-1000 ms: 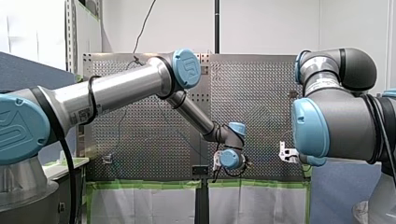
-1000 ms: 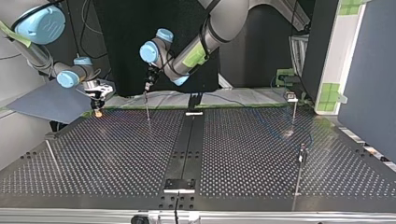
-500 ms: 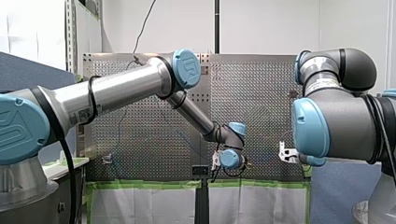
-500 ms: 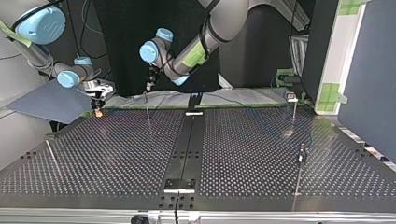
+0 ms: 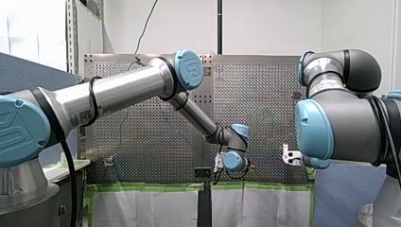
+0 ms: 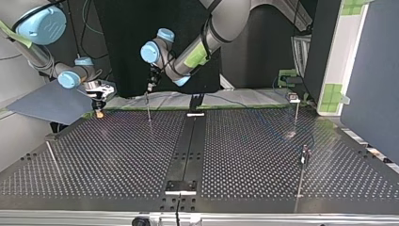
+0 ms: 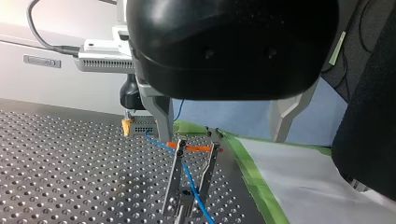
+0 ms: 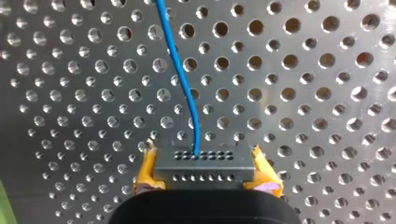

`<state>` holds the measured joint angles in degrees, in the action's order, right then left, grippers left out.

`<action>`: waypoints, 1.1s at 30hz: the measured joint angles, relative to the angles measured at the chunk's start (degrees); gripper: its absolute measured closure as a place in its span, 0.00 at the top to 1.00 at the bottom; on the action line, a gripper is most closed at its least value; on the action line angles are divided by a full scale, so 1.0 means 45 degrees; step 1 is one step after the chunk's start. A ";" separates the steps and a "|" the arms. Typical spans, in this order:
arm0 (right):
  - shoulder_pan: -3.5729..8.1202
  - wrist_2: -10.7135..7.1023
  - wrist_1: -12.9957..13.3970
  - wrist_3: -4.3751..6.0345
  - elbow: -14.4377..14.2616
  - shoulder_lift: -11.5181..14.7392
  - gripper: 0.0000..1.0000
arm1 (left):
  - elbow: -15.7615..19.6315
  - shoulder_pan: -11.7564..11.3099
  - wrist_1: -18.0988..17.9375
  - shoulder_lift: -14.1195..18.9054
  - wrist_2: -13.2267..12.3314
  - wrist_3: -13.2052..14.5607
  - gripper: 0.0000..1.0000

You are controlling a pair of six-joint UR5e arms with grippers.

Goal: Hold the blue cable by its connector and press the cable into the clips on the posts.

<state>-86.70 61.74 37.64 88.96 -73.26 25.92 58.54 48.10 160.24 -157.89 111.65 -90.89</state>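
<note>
Gripping the grey connector (image 8: 203,163) between yellow pads, my right pincer (image 6: 99,111) sits closed at the top view's left, low over the far edge of the bench (image 6: 117,155). From the connector's middle the blue cable (image 8: 183,79) runs off across the perforated surface. Next along, my left pincer (image 7: 219,140): metal fingers (image 7: 159,114) spread apart, nothing between them, poised above a thin post (image 6: 148,109). That post's clip (image 7: 173,186): two upright prongs with an orange crosspiece (image 7: 194,148); in the left wrist view the cable passes between the prongs. Rightward: far post (image 6: 296,112), near post (image 6: 301,176), both well apart from the pincers.
</note>
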 joint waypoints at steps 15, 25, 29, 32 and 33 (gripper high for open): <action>0.0005 -0.0124 -0.0003 0.0000 -0.0001 -0.0011 0.00 | 0.0343 0.0215 0.0557 0.0344 0.0024 0.0572 1.00; 0.0053 -0.0205 -0.0003 0.0000 -0.0003 -0.0024 0.00 | 0.1645 0.0380 -0.0338 0.1638 0.0463 0.1099 1.00; 0.0059 -0.0229 -0.0003 0.0000 -0.0002 -0.0027 0.00 | 0.2175 0.0409 -0.0869 0.2168 0.0655 0.0910 1.00; 0.0060 -0.0236 -0.0003 0.0000 -0.0002 -0.0026 0.00 | 0.2575 0.0430 -0.1267 0.2568 0.0847 0.0860 1.00; 0.0061 -0.0238 -0.0003 0.0000 -0.0002 -0.0026 0.00 | 0.2733 0.0443 -0.1421 0.2723 0.0941 0.0858 1.00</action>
<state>-86.43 60.67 37.62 88.96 -73.27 25.80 70.84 50.09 153.84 -145.64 115.89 -87.03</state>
